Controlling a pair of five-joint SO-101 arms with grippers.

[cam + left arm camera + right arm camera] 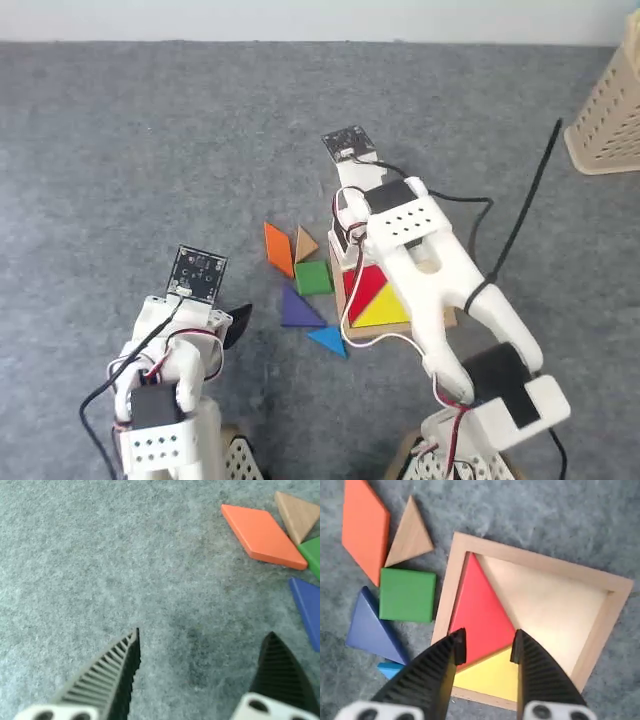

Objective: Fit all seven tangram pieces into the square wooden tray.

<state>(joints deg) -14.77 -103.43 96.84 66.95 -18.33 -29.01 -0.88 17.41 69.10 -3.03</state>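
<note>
The square wooden tray (540,562) holds a red triangle (480,612) and a yellow triangle (487,675); the rest of its floor is bare. My right gripper (487,642) hovers open over the red triangle with nothing between its fingers. Beside the tray on the carpet lie an orange parallelogram (364,527), a tan triangle (409,537), a green square (406,594), a dark blue triangle (370,630) and a light blue triangle (329,340). My left gripper (202,640) stands open above bare carpet, a short way from the orange parallelogram (262,532).
Grey carpet covers the table. A beige slotted basket (610,110) stands at the far right edge. The right arm (430,270) stretches over the tray (400,329) and covers part of it in the high view. Open carpet lies to the left and behind.
</note>
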